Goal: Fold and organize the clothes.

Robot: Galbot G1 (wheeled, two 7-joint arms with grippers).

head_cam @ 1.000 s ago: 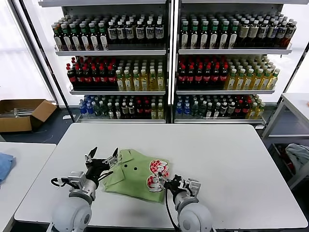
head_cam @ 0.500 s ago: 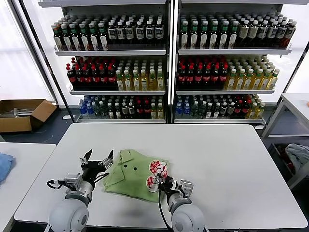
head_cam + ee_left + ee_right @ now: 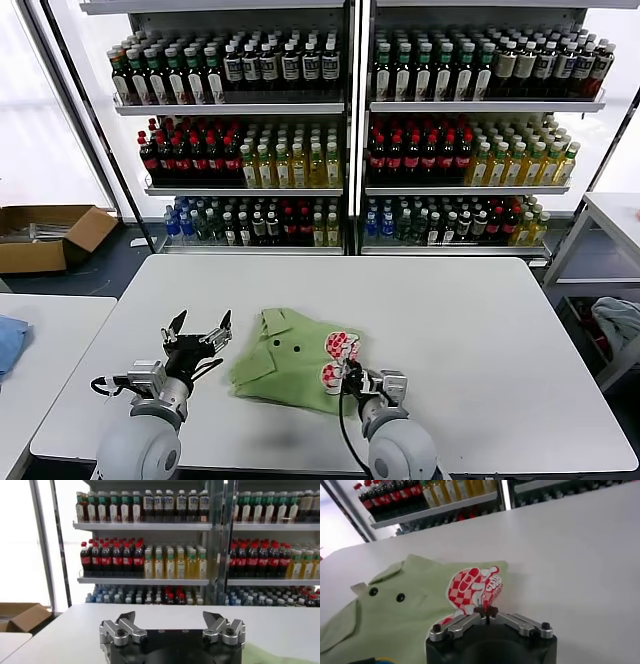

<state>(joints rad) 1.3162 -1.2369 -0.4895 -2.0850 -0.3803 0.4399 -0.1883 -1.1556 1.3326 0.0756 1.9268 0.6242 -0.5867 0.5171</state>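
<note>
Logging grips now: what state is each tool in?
Left tool: open, empty, beside the shirt.
Right tool: closed, pinching the shirt's printed edge.

— Room around the polo shirt (image 3: 290, 362)?
— Bare table (image 3: 470, 330) right of shirt and beyond it, up to bottle shelves (image 3: 350, 150).
— In the way?
— Left gripper (image 3: 197, 335), spread wide, just left of shirt.

The polo shirt (image 3: 290, 358) was soft matt cloth, lightly creased; the table (image 3: 470, 330) looked smooth and matt; the shelved bottles (image 3: 250, 160) shone glossy; the box (image 3: 45, 235) was plain cardboard.
</note>
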